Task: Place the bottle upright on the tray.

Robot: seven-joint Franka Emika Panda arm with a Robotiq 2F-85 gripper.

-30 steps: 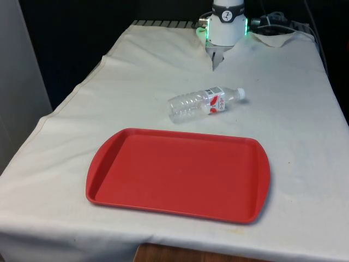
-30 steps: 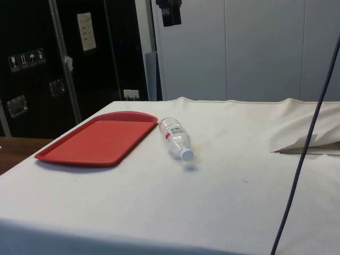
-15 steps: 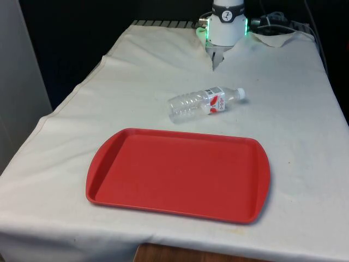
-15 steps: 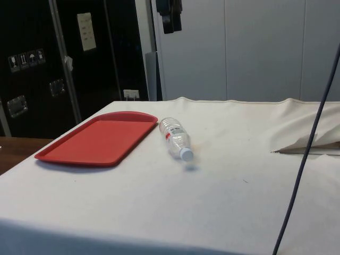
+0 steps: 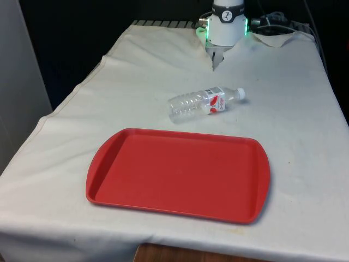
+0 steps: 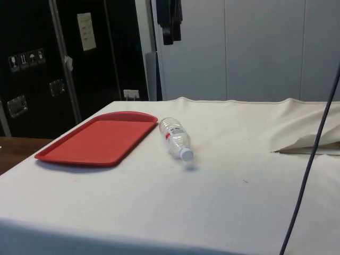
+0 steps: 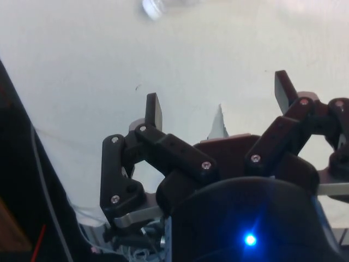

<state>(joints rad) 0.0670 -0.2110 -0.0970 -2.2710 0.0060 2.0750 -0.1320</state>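
A clear plastic bottle (image 5: 203,102) with a red-and-white label and a white cap lies on its side on the white cloth, just beyond the far edge of the red tray (image 5: 180,172). In the side view the bottle (image 6: 176,138) rests beside the tray (image 6: 98,141), cap pointing away from it. My gripper (image 6: 169,24) hangs high above the table, over bare cloth beyond the tray. In the wrist view the gripper (image 7: 218,95) is open with nothing between its fingers (image 7: 154,109), and the bottle's cap (image 7: 154,6) shows far below on the cloth.
A dark cable (image 6: 313,154) hangs across the side view's right. A raised fold of cloth (image 6: 311,143) lies near it. Bare white cloth surrounds the bottle and tray.
In the side view the gripper has come down a little. The hanging cable has swung. Bottle and tray have not moved.
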